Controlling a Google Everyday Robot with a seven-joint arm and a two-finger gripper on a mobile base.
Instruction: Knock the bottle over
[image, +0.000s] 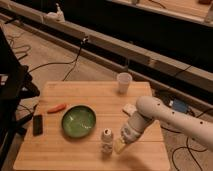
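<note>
The bottle (106, 140) is small, clear and stubby with a whitish-grey cap. It stands upright on the wooden table (75, 152), just right of the green bowl (78, 120) and near the front edge. My gripper (119, 146) is low over the table, right next to the bottle's right side. The white arm (160, 116) reaches in from the right.
A white translucent cup (124, 82) stands at the table's back right. An orange carrot-like object (56, 107) and a black device (37, 125) lie at the left. A small white object (129, 109) lies by the arm. Cables run across the floor behind.
</note>
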